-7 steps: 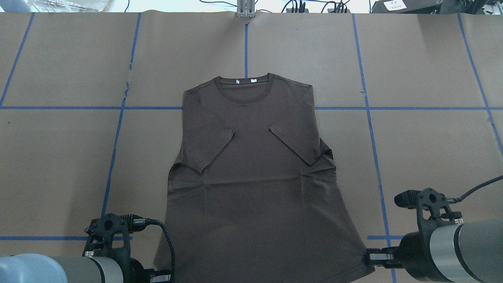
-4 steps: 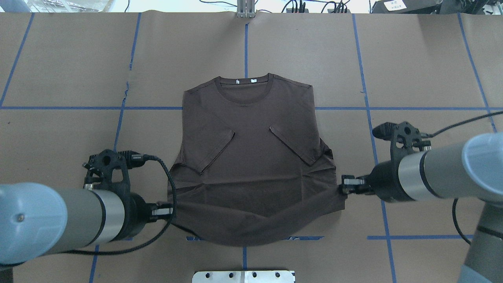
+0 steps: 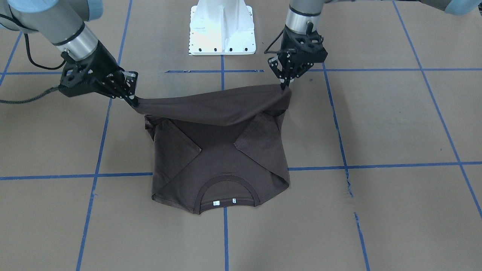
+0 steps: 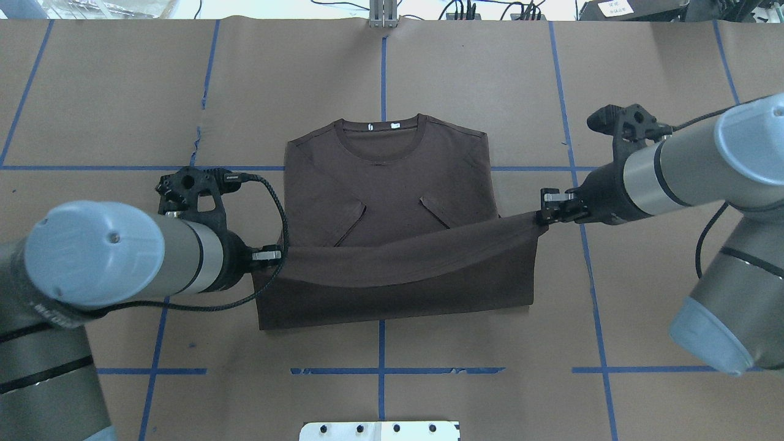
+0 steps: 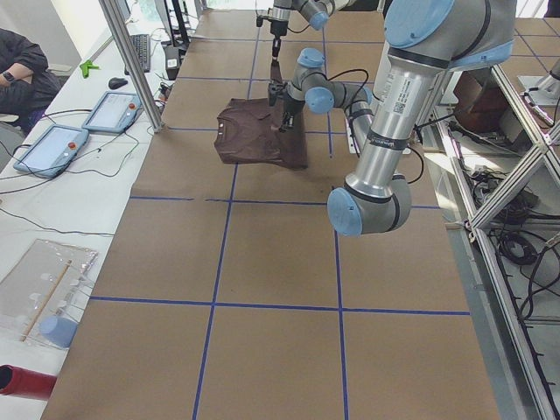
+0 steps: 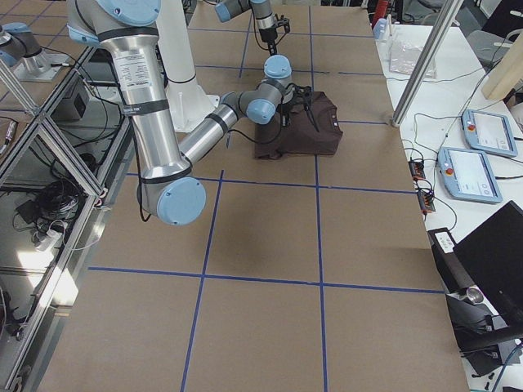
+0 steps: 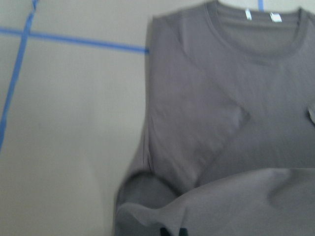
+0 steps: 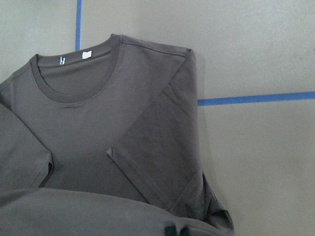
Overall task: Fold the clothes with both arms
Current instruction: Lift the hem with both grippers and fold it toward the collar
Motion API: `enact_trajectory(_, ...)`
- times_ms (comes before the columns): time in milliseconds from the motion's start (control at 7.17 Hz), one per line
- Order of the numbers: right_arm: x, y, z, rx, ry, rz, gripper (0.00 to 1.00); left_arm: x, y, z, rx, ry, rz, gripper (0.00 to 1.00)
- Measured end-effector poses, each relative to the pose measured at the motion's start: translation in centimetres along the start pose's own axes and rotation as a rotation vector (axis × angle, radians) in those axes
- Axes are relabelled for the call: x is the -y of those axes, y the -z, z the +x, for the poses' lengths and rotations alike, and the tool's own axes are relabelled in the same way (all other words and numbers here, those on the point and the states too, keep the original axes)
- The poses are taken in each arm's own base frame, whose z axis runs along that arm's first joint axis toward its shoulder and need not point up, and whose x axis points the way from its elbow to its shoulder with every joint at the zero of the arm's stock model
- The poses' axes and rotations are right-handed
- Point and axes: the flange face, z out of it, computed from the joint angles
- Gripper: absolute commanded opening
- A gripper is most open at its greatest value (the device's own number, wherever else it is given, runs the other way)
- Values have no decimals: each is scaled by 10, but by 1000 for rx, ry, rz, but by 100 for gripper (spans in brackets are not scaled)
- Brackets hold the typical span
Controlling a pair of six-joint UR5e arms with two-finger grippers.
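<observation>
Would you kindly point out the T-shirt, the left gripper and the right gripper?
T-shirt (image 4: 392,190): overhead exterior, chest below collar.
left gripper (image 4: 280,253): overhead exterior, between its fingertips.
right gripper (image 4: 542,215): overhead exterior, between its fingertips.

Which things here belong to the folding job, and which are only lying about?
Job: T-shirt; left arm; right arm, both with jaws shut on the T-shirt.
Lying about: tablet; keyboard; laptop.

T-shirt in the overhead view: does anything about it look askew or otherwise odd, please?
The lifted hem runs askew: the right gripper holds its corner nearer the collar than the left gripper does. It sags between them.
</observation>
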Motion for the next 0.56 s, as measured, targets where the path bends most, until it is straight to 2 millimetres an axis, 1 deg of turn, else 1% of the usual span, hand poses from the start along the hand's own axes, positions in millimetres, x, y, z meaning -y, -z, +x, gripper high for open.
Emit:
enact_trajectory(140, 20, -15, -8, -14, -7, 2, 0, 29, -26, -11, 10, -4, 36, 0)
enact_trajectory(279, 38, -28, -9, -31, -21, 7, 0, 57, -50, -22, 16, -4, 67, 0)
enact_trajectory(419, 61, -39, -10, -51, -41, 14, 0, 78, -76, -26, 18, 1, 86, 0)
enact_trajectory(558, 87, -51, -13, -73, -63, 20, 0, 92, -103, -28, 14, 5, 98, 0)
